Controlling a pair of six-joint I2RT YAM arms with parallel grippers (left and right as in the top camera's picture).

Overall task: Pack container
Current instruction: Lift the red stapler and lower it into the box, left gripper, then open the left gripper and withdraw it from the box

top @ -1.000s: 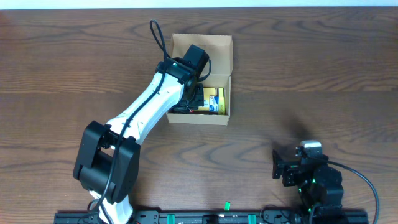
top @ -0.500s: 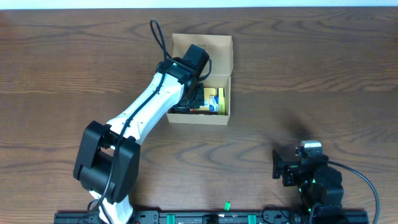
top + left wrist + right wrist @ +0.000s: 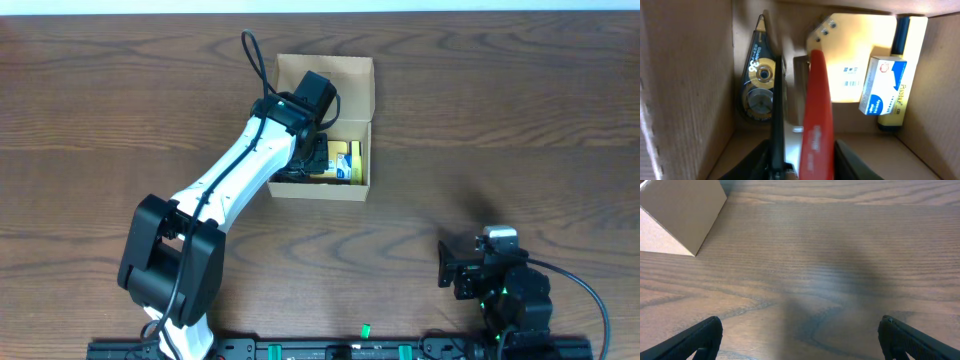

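Box (image 3: 345, 80), far-centre of table (image 3: 520, 120). Left gripper (image 3: 805, 162) inside, red stapler (image 3: 816, 110) between fingers; clamped or loose: cannot tell. Lay stapler flat beside correction tape (image 3: 759, 75). Right gripper (image 3: 800, 337) spread apart, empty.

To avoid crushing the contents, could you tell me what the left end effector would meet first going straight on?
The left end effector would likely meet the red stapler right in front of it first, then the yellow pad deeper in the container; depth is unclear.
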